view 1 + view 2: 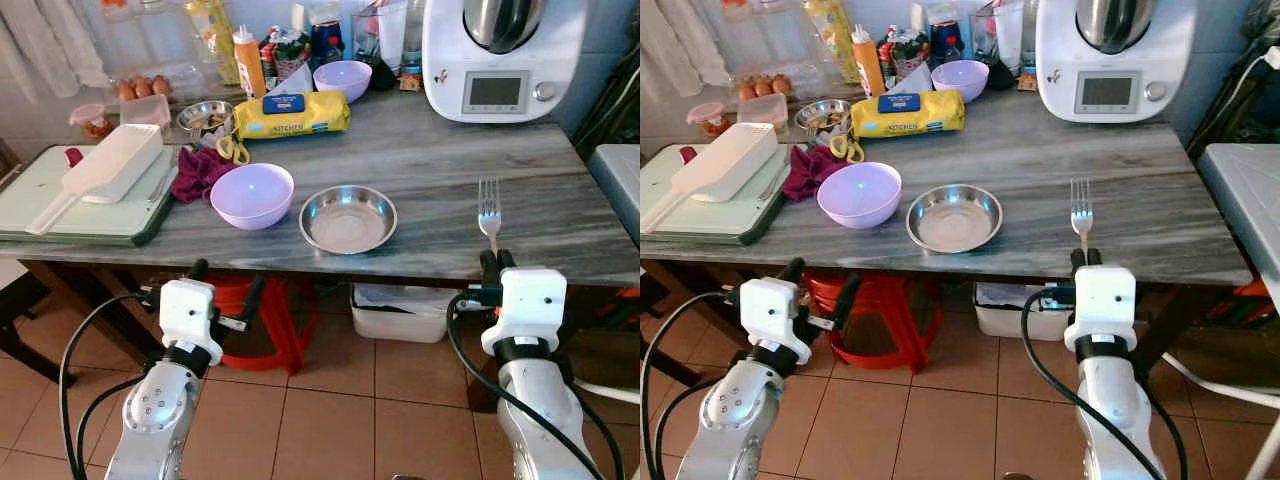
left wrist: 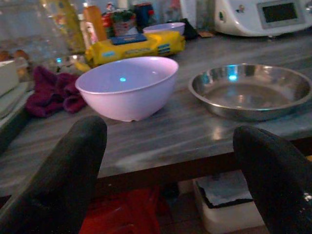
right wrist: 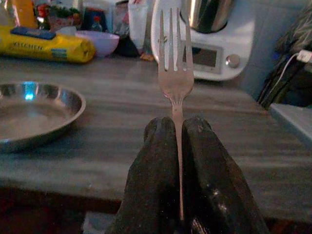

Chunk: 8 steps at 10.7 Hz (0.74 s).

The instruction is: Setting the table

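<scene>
Grey marble-look table [image 1: 420, 170], silver four-tined fork [image 1: 488, 212] upright in clenched right gripper [image 1: 497, 262]; left gripper [image 1: 225, 284] released.

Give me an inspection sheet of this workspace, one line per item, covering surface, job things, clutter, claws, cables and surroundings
Surface: grey marble-look table, dry as far as visible.
Job's things: steel plate near the front edge; lilac bowl beside it on the robot's left; fork, tines pointing away.
Clutter: yellow kitchen pack, second lilac bowl, maroon cloth, white grater on green board, bottles, eggs, white cooking machine.
Claws: right claw shut on fork handle; left claw open, in front of the table edge.
Cables: black cables along both arms.
Surroundings: tiled floor, red stool, white bin under table.
</scene>
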{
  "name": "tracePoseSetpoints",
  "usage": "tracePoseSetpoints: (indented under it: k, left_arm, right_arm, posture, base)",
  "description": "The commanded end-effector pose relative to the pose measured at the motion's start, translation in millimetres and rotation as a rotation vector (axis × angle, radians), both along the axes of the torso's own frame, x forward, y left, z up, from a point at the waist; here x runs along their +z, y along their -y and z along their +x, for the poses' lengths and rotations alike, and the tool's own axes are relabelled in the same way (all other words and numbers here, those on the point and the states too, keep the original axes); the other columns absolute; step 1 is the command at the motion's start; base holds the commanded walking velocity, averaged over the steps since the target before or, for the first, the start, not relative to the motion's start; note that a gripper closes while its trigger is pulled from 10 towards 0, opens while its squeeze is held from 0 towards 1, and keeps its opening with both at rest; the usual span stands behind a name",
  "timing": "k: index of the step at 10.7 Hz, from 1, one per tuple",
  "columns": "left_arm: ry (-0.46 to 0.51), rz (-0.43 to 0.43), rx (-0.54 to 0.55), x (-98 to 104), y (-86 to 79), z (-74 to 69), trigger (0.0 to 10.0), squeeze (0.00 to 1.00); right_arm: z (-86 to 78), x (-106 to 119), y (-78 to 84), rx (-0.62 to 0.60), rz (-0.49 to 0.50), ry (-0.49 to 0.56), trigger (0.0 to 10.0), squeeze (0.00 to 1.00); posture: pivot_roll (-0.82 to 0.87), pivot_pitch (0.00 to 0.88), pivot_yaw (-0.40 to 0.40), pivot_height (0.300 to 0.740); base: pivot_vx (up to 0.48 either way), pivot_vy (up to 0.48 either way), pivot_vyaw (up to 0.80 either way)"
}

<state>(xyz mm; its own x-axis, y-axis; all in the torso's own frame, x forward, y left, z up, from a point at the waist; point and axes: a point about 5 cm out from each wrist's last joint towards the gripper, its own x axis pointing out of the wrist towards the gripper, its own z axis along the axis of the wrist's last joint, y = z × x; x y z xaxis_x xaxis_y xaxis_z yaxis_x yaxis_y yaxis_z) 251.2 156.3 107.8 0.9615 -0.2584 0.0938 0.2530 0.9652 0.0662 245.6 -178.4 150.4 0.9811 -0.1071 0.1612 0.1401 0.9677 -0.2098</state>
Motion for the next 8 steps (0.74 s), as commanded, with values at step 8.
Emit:
tracePoseSetpoints:
  k: [8]
  left_arm:
    - [0.017,-0.004,-0.081,7.1,5.5,-1.1,10.0,0.0]
  right_arm:
    - [9.0,6.6,14.3,-0.094,0.011,0.025,10.0,0.0]
  posture:
    - [-0.16,0.126,0.106,0.74]
  base:
    - [0.0,0.0,0.29]
